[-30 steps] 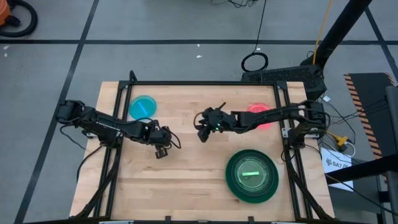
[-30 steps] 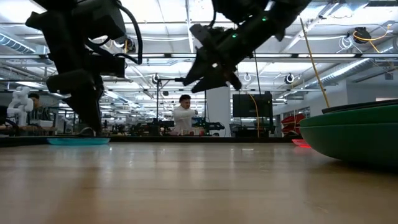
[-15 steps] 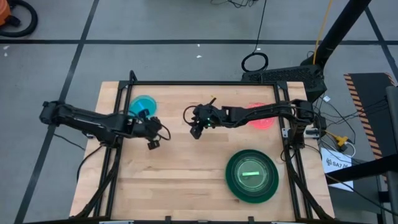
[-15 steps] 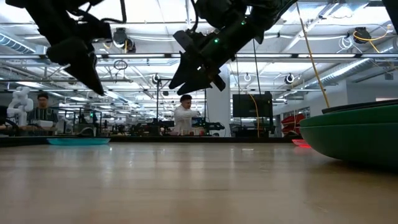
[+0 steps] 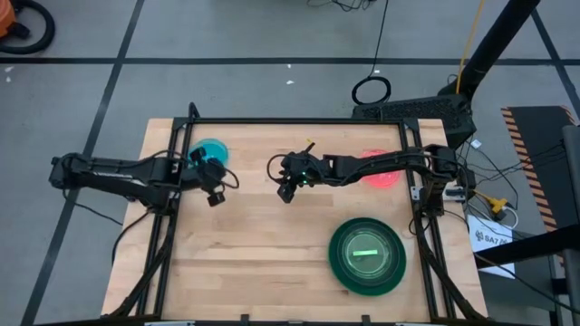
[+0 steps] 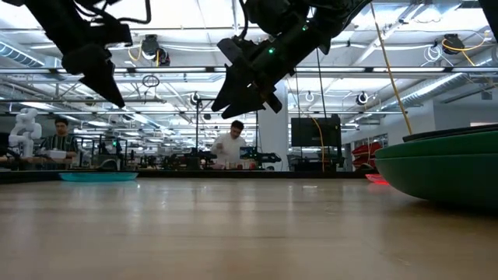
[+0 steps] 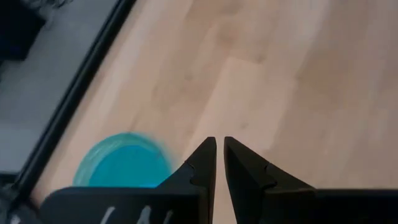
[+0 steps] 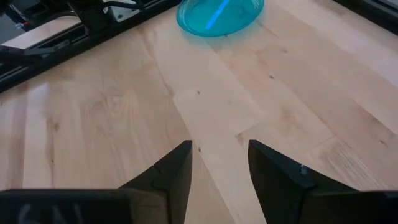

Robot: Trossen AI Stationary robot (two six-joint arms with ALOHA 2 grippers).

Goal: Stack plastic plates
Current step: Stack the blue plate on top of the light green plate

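Observation:
A stack (image 5: 366, 256) stands near the table's right near corner: a large green plate at the bottom, dark plates in it, a small lime one on top. A small blue plate (image 5: 205, 150) lies flat at the far left, partly under my left arm; it also shows in the left wrist view (image 7: 123, 163) and the right wrist view (image 8: 217, 14). A small pink plate (image 5: 384, 175) lies at the far right, partly hidden by my right arm. My left gripper (image 5: 215, 196) hangs shut in the air just near of the blue plate. My right gripper (image 5: 284, 192) hovers open over the table's middle.
Bare wood lies between the two grippers and along the near edge. A black frame rail (image 5: 299, 120) runs along the far edge, with side rails (image 5: 163, 226) at left and right. In the low view people (image 6: 228, 148) work in the room far behind the table.
My left gripper has risen and drawn back toward the table's far left, toward the blue plate. My right gripper has shifted a little toward the left, then held still. No plate has moved.

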